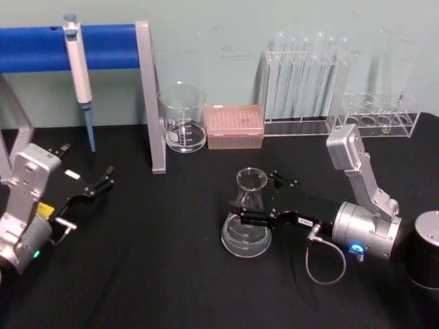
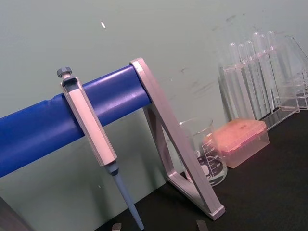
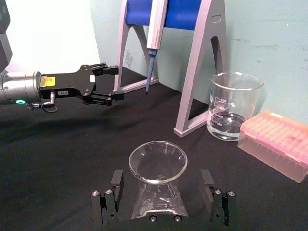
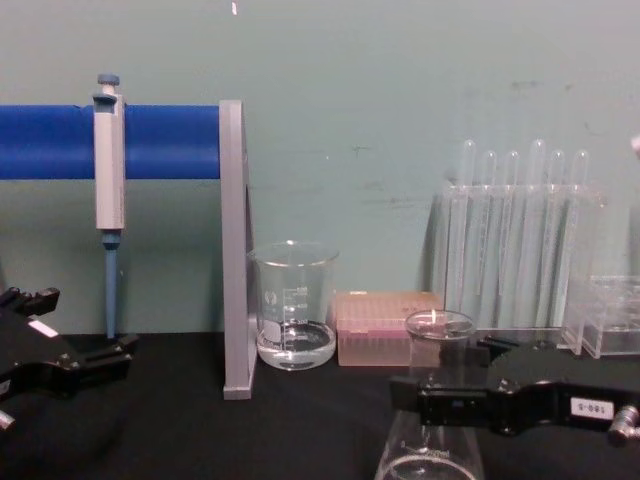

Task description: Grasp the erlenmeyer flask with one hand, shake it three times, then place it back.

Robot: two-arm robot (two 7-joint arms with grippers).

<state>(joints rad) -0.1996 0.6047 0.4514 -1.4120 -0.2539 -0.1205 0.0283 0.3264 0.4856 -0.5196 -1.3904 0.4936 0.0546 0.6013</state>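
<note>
The clear erlenmeyer flask (image 1: pixel 245 236) stands upright on the black table, slightly right of centre. My right gripper (image 1: pixel 257 199) reaches in from the right and is open. One finger sits on each side of the flask's neck, below the flared rim. In the right wrist view the flask (image 3: pixel 158 168) sits between the two fingers (image 3: pixel 115 185) with a gap on both sides. The chest view shows the flask (image 4: pixel 430 445) low down with the right gripper (image 4: pixel 440 372) across its neck. My left gripper (image 1: pixel 108 177) rests open at the far left, holding nothing.
A glass beaker (image 1: pixel 183 116) holding a little liquid and a pink tip box (image 1: pixel 235 126) stand behind the flask. A pipette (image 1: pixel 79 68) hangs on the blue stand (image 1: pixel 110 44) at the back left. Test tube racks (image 1: pixel 309 82) line the back right. A black cylinder (image 1: pixel 425 257) stands at the right edge.
</note>
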